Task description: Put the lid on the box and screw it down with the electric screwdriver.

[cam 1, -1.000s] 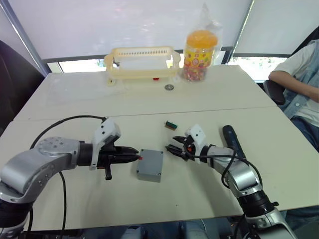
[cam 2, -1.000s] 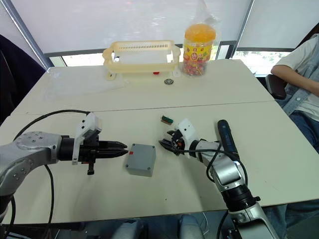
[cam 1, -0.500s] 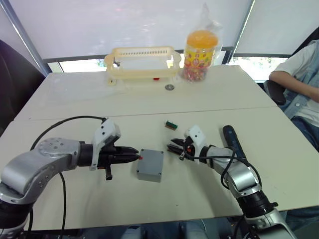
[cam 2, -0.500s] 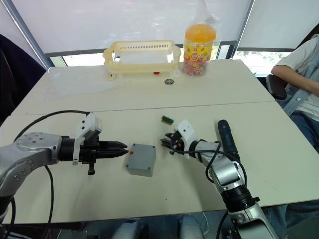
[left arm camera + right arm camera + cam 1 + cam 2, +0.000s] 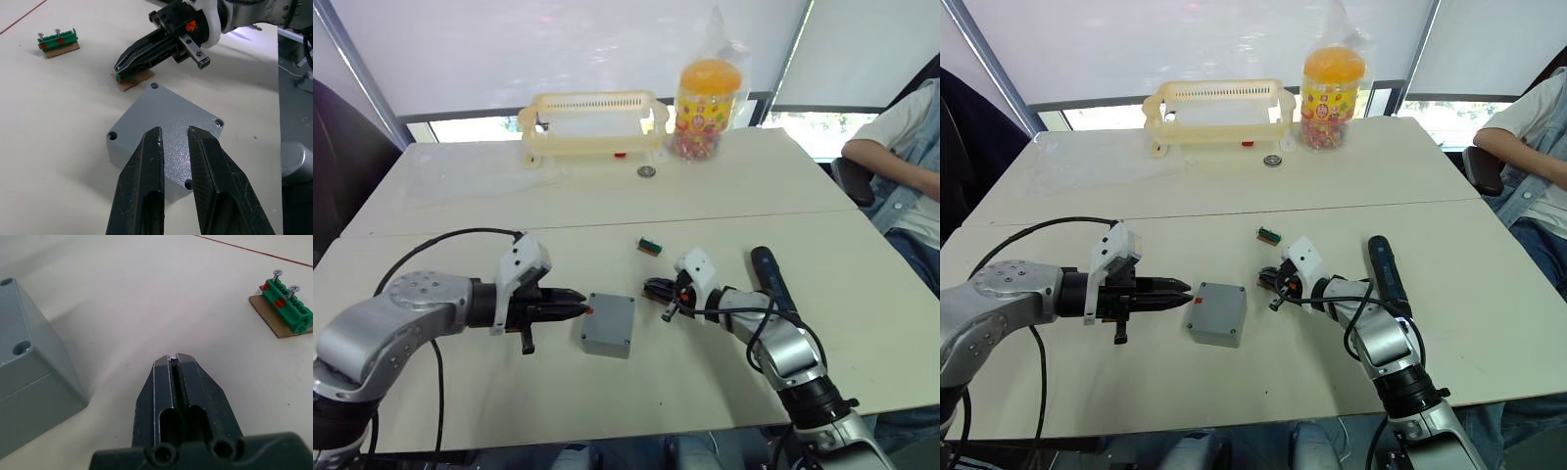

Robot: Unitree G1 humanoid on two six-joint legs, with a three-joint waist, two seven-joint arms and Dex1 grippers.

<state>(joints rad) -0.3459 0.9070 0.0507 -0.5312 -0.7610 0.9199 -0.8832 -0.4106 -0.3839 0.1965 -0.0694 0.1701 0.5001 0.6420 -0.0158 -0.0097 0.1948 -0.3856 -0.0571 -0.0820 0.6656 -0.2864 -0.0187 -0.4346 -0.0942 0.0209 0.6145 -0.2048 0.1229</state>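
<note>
The box (image 5: 608,324) is sitting on the near part of the table (image 5: 460,206), between the two grippers, with the lid (image 5: 168,128) already lying flat on top of it; four screw holes are showing at the lid's corners. It is resting turned a little, so one corner is pointing toward the right gripper (image 5: 650,288) and a side with a small red mark is facing the left gripper (image 5: 579,307).

The electric screwdriver (image 5: 771,278) is lying flat on the table to the right of the right forearm, its long axis running from the near side toward the far side, leaning slightly leftward as it goes away. Which end is carrying the bit cannot be made out.

The left gripper is hovering just beside the box, its fingers narrowly parted and empty. The right gripper's fingers are pressed together, pinching what looks like a tiny screw at their tips, near a green-and-tan block (image 5: 133,80) close to the box. A second green block (image 5: 649,245) is lying farther back.

At the far edge a pale yellow basket (image 5: 590,122) and an orange-lidded jar (image 5: 707,96) are standing; the jar's label is too small to read. A person's arm (image 5: 891,147) is resting at the right.
</note>
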